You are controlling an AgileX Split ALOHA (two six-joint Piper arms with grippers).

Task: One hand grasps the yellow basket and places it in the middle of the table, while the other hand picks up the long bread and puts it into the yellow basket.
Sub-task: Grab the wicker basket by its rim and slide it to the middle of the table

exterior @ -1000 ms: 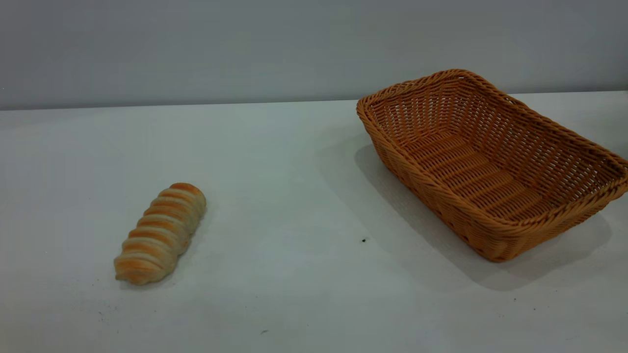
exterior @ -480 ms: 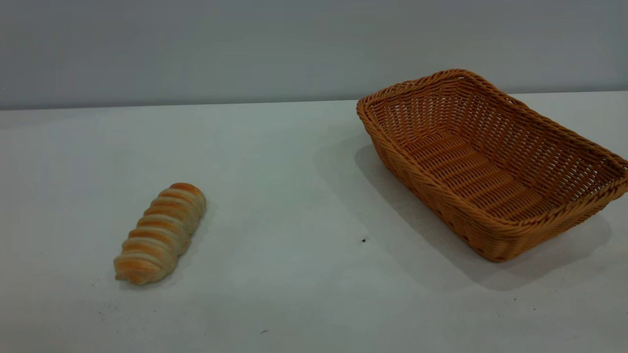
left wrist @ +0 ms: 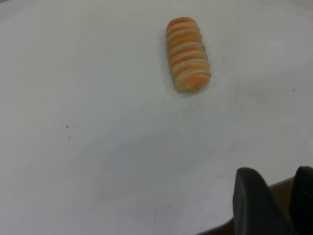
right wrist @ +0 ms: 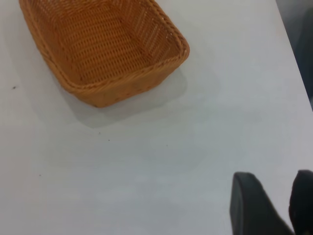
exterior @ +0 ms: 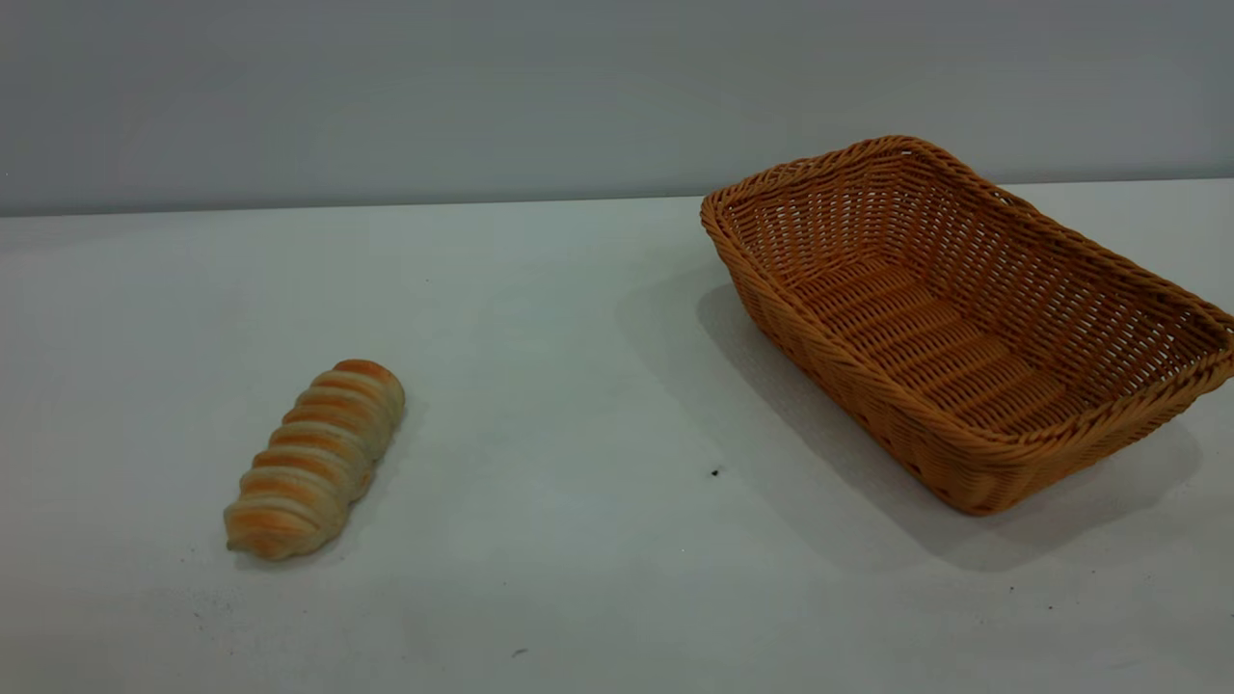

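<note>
White matte table (exterior: 578, 386) under grey wall. Orange-tan woven wicker basket (exterior: 964, 318) off right, empty, not yet centred. Golden spiral-ridged long bread (exterior: 313, 461) lying left, untouched. Left gripper (left wrist: 274, 198) and right gripper (right wrist: 273, 198) narrowly parted, holding nothing. Everything left to do.

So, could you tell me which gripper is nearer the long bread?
Left. The left gripper looks straight at the long bread; the right gripper faces the yellow basket instead.

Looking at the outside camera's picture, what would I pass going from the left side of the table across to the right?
The long bread lying on the white table → a tiny dark speck on the bare tabletop → the yellow basket, empty, at the far right.
</note>
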